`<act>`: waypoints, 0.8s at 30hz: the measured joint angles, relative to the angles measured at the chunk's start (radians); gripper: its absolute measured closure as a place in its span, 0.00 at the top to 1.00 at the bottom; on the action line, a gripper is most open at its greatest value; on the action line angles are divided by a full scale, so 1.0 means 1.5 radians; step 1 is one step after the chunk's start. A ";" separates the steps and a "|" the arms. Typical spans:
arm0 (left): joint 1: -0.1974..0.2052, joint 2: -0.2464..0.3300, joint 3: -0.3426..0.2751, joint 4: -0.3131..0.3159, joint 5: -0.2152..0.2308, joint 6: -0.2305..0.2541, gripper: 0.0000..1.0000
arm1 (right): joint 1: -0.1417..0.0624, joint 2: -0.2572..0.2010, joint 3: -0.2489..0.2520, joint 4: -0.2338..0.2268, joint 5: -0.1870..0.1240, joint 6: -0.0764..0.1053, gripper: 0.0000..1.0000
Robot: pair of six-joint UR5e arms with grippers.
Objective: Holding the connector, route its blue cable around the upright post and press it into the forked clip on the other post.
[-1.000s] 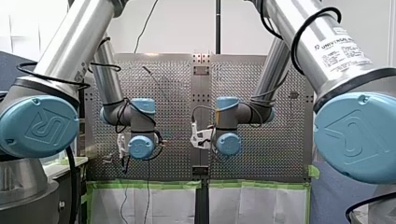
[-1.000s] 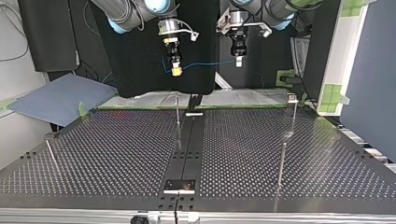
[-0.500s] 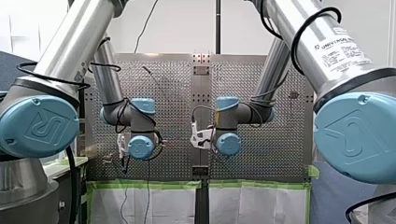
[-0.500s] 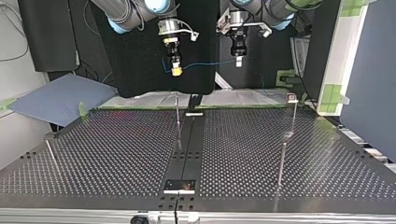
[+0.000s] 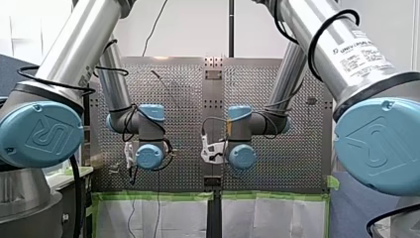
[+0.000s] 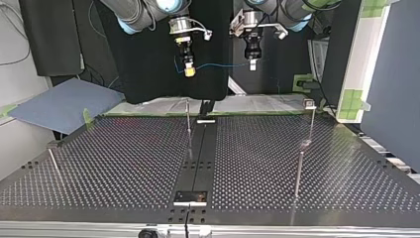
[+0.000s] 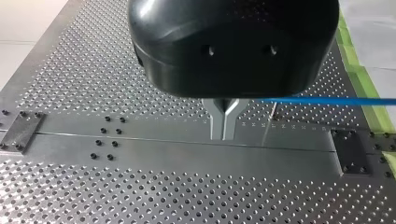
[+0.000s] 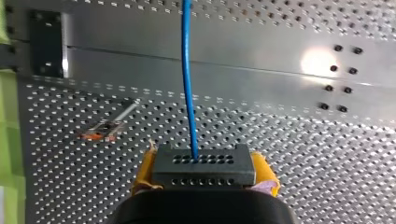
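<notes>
In the right wrist view my right gripper (image 8: 204, 179) is shut with its yellow pads (image 8: 145, 170) on the dark grey connector (image 8: 204, 164). The blue cable (image 8: 187, 79) runs straight ahead out of it. High over the table's far edge in the top view, the blue cable (image 6: 220, 65) spans from my right gripper (image 6: 188, 71) to my left gripper (image 6: 252, 65). My left gripper (image 7: 223, 130) has its metal fingers together, and the blue cable (image 7: 327, 101) leaves sideways from them. An upright post (image 6: 188, 120) stands below, and a clip-topped post (image 6: 310, 104) stands at the view's right.
The perforated table (image 6: 114, 163) carries a dark centre rail (image 6: 198, 158) with a plate (image 6: 190, 197) at its near end. A further thin post (image 6: 298, 171) stands at the top view's right and a leaning one (image 6: 53, 162) at its left. Green tape (image 7: 362, 77) lines an edge.
My right gripper with the connector has shifted slightly toward my left gripper and a little higher in the top view. The left arm has not moved.
</notes>
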 joint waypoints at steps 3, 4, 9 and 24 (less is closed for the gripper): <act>0.000 0.000 0.000 0.000 0.000 0.000 0.00 | 0.001 0.003 0.001 0.004 0.000 0.000 0.00; 0.000 0.000 0.000 0.000 0.000 0.000 0.00 | 0.002 0.003 0.001 0.004 0.000 0.000 0.00; 0.000 0.000 0.000 0.000 0.000 0.000 0.00 | 0.002 0.004 0.001 0.005 0.000 0.000 0.00; 0.005 -0.033 -0.030 0.033 -0.014 0.033 0.06 | 0.002 0.004 0.001 0.005 0.000 0.000 0.00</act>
